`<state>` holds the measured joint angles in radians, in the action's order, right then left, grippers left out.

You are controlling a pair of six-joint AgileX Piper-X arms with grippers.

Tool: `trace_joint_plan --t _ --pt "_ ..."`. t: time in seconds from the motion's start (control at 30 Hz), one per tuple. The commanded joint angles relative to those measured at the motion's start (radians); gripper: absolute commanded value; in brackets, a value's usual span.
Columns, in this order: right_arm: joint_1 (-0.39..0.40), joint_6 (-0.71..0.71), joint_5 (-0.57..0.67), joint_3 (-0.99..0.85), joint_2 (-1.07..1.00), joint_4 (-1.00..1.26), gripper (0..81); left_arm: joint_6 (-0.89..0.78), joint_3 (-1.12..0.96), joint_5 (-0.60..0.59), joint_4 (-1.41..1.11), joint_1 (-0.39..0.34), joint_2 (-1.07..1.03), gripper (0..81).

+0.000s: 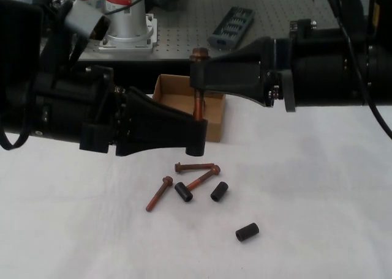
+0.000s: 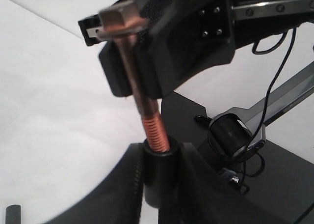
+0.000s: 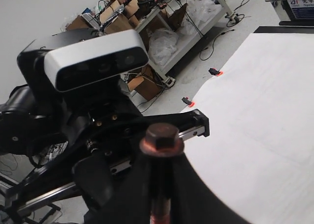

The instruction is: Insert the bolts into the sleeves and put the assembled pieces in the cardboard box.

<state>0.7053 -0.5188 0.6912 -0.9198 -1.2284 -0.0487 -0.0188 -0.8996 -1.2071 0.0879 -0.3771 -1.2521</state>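
A copper bolt (image 1: 198, 104) hangs upright in front of the cardboard box (image 1: 215, 130). My right gripper (image 1: 197, 77) is shut on its shaft just under the head (image 3: 161, 139). The bolt's threaded tip (image 2: 156, 135) enters the top of a black sleeve (image 2: 158, 172). My left gripper (image 2: 158, 180) is shut on that sleeve from the side, and it reaches in from the left (image 1: 196, 145) in the high view. The right gripper (image 2: 162, 62) shows close up around the bolt in the left wrist view.
On the white cloth near the front lie three loose bolts (image 1: 195, 167) (image 1: 203, 179) (image 1: 158, 193) and three black sleeves (image 1: 184, 192) (image 1: 218, 191) (image 1: 247, 232). A metal post base (image 1: 125, 22) and a grey rack (image 1: 233, 26) stand behind on the perforated bench.
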Motion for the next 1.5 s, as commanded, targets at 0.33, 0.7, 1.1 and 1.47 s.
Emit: trace_joint_plan --t 0.33,0.7,1.1,1.47 --pt "0.007 0.073 0.014 -0.002 -0.001 -0.060 2.9 -0.012 -0.017 -0.007 -0.059 0.004 0.010 0.6" --pt "0.020 0.048 0.033 -0.002 -0.001 -0.088 2.9 -0.049 -0.017 0.022 -0.120 0.004 0.010 0.6" --pt "0.078 0.018 -0.032 -0.002 0.001 -0.118 2.9 -0.052 -0.017 0.105 -0.120 0.004 0.010 0.6" --pt "0.078 -0.027 -0.106 -0.002 0.001 -0.118 2.9 -0.052 -0.017 0.104 -0.120 0.004 0.010 0.6"
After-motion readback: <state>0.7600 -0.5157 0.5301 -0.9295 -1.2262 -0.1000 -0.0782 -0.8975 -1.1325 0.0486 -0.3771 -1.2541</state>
